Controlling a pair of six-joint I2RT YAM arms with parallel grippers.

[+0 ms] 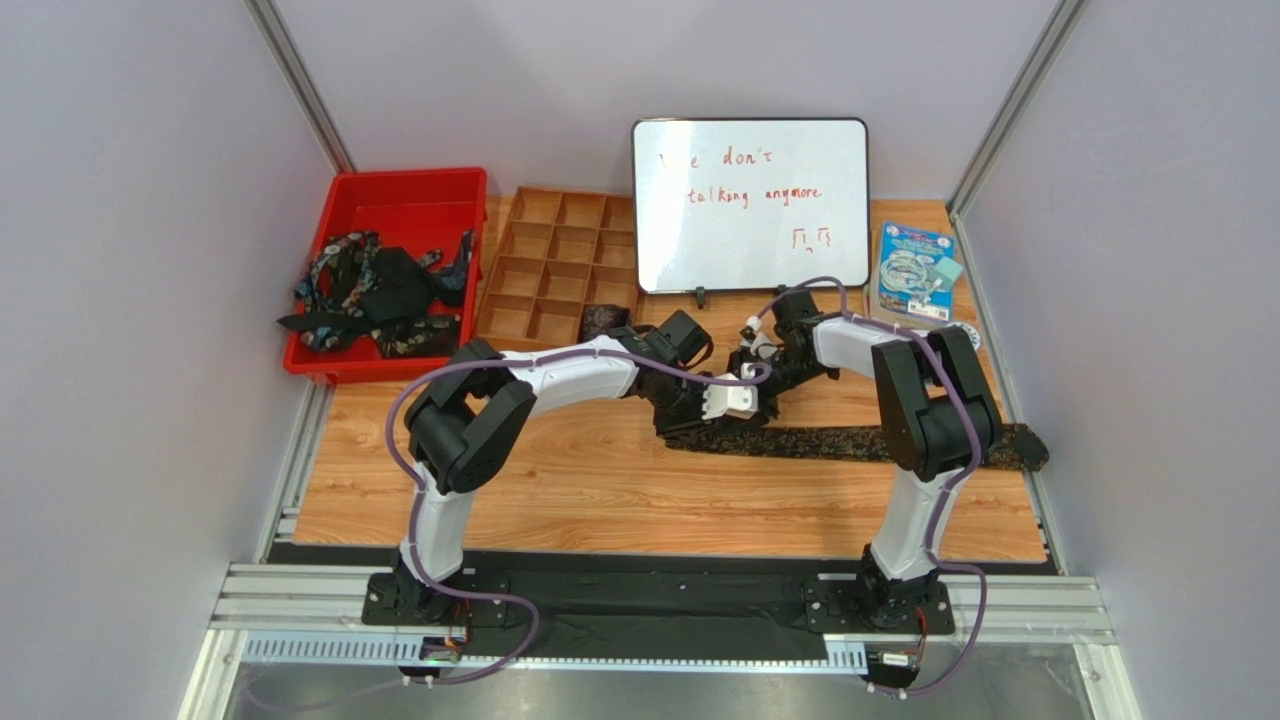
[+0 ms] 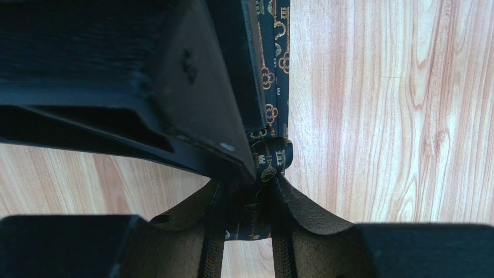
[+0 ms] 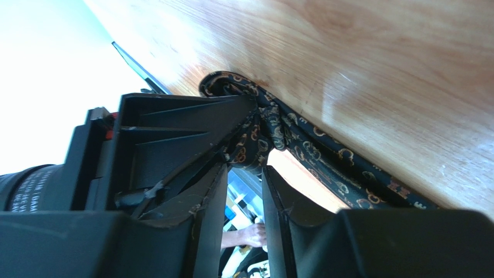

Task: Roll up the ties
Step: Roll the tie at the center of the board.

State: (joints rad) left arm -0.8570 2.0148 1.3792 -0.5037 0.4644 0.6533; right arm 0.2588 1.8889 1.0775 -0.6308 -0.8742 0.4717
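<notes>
Looks like the left gripper (image 2: 249, 182) is pinched narrow on the curled end of the tie (image 1: 857, 444) so the roll can't spring loose, right gripper (image 3: 246, 165) part-open at the same fold (can't tell if it's gripping), the rest stretched flat along the table (image 1: 601, 480).

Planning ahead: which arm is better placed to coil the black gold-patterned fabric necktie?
Left, probably: the black gold-patterned necktie lies within the left claw; the right claw stands parted.
</notes>
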